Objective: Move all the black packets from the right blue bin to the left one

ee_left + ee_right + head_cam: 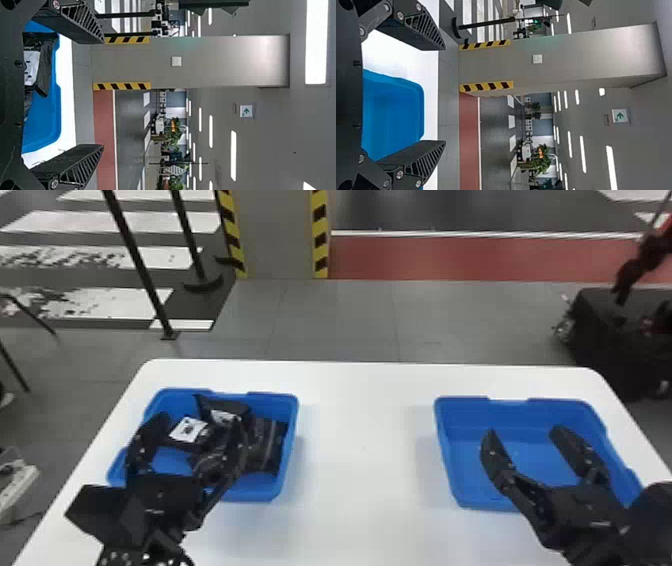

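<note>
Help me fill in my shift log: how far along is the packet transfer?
Apparently done: black packets lie in the left bin, and none shows in the right bin, though the right gripper hides part of it. In hand: nothing; it and the left gripper stand open. Left to move: seemingly no packets.

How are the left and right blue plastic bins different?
The left blue plastic bin holds black packets; the right blue plastic bin shows its bare floor. The left bin sits near the white table's left edge, the right bin near its right. Both are open-topped.
</note>
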Robot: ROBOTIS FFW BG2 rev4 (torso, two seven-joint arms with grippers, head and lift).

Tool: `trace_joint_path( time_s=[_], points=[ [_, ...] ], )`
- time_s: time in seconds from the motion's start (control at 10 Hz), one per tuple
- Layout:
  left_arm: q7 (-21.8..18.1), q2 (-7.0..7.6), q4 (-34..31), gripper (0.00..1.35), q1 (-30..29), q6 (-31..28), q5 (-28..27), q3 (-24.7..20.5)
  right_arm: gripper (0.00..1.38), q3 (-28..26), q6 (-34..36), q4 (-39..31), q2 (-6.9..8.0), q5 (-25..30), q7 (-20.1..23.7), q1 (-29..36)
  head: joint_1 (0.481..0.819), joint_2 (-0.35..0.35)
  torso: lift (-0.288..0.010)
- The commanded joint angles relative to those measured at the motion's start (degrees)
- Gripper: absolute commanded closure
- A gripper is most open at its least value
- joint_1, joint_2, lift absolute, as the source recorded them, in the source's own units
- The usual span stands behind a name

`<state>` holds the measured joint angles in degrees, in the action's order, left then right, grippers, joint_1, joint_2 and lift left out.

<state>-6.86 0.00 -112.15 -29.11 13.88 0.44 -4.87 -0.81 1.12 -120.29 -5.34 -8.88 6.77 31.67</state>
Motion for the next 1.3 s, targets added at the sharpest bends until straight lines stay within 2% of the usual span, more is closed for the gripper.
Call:
trace_joint_path(
  time_s=[0.0,1.2],
  points=[
    [0.0,-0.15,0.0,0.09,0.0,0.0,0.0,0.0,0.2,0.0,0.0,0.0,-0.02,0.0,0.0,-0.2,0.695,0.044,-0.11],
    [0.0,-0.15,0.0,0.11,0.4,0.6,0.3,0.4,0.21,0.0,0.0,0.4,0.16,0.4,0.0,-0.6,0.695,0.039,-0.11]
  ],
)
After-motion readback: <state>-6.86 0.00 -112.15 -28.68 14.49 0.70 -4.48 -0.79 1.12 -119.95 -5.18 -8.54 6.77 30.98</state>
